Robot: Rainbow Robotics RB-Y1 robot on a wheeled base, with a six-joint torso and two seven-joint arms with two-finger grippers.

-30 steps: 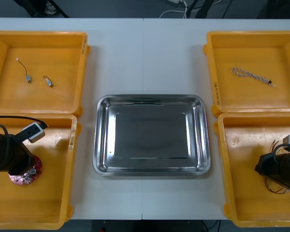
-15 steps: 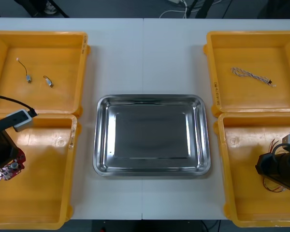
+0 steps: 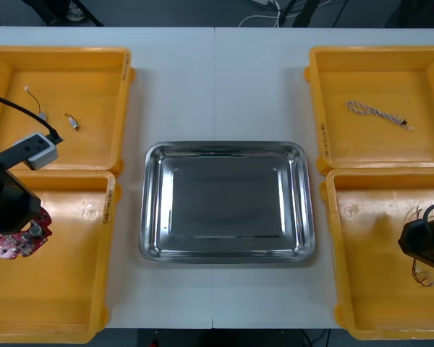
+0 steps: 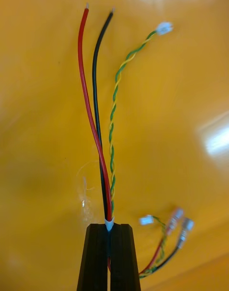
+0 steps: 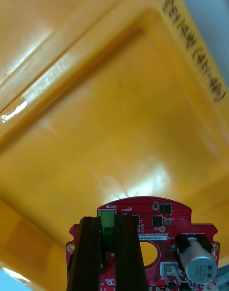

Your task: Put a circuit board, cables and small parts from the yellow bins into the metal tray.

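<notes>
**Both grippers loaded over the near bins; tray bare**

The left gripper [image 5: 109, 221] is clenched on a round red circuit board [image 3: 13, 243], its two black fingers [image 5: 90, 253] pinching a green block at the board's edge. A grey cylindrical part stands on the board just beside the fingers. In the front view the board hangs below the left arm, over the left part of the near left bin [image 3: 94, 289].

The right gripper [image 4: 109, 229] grasps a cable bundle [image 4: 105, 176], with the fingers almost together and the wires nipped between them. A red wire, a black wire and a twisted yellow and green pair run away from the fingertips over the bin floor. The twisted pair ends in a small white plug. The bundle's other ends, with their connectors, hang beside the fingers. In the front view the right arm stands at the right edge of the near right bin [image 3: 362, 289].

The metal tray [image 3: 224, 147] lies at the middle of the table [image 3: 217, 79], between the bins, shiny and bare inside. Two small metal parts [image 3: 42, 116] lie in the far left bin [image 3: 94, 58]. A twisted blue and white cable [image 3: 376, 113] lies in the far right bin [image 3: 419, 58].
</notes>
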